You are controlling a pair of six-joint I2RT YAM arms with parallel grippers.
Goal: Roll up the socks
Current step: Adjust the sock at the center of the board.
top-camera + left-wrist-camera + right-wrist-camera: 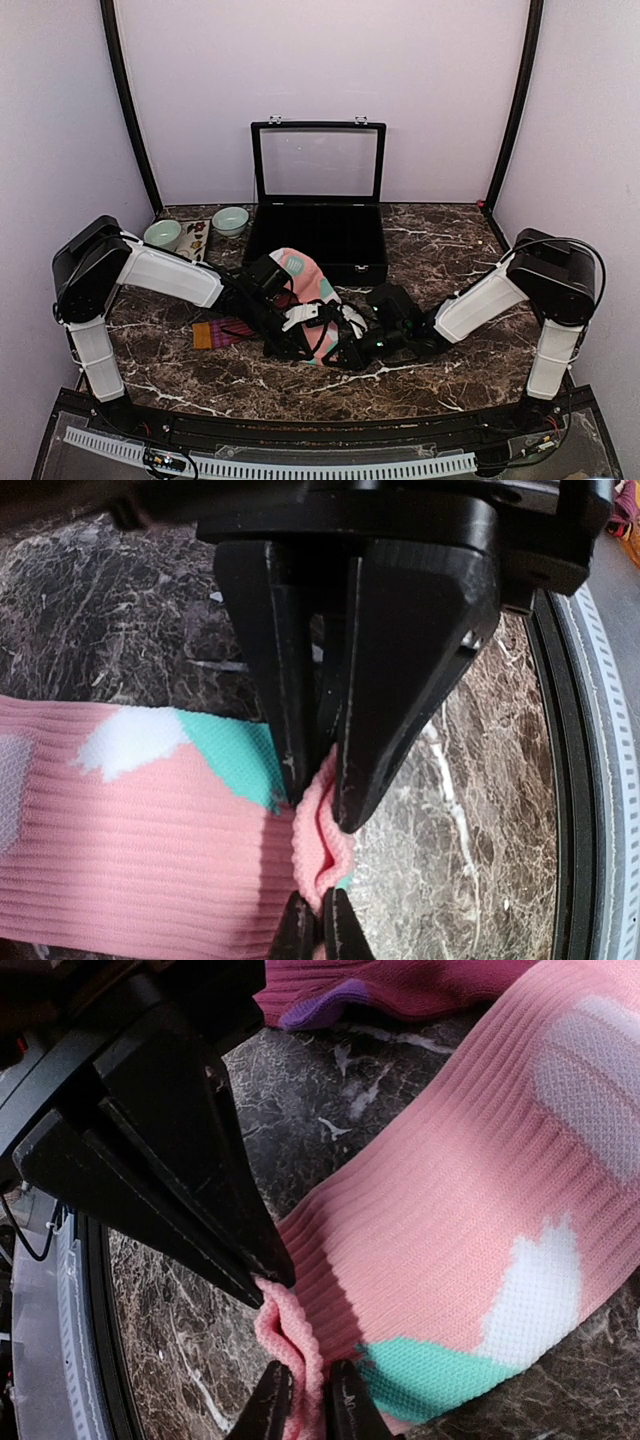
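Note:
The salmon-pink sock (303,280) with mint and white patches lies flat on the marble, in front of the black case. Both grippers meet at its near cuff. My left gripper (318,810) is shut on the folded cuff edge (320,855), and the right gripper's fingertips (338,930) are part open around the same fold just below. In the right wrist view, my right gripper (270,1288) is part open around that cuff fold (290,1345), beside the mint patch (430,1380). The maroon sock (222,333) lies to the left with its orange cuff outward; its purple toe (330,1005) shows past the pink sock.
An open black display case (318,225) stands at the back centre. Two pale green bowls (163,234) (230,220) sit at the back left, with small items between them. The table's near edge has a black rail and a white slotted strip (600,780).

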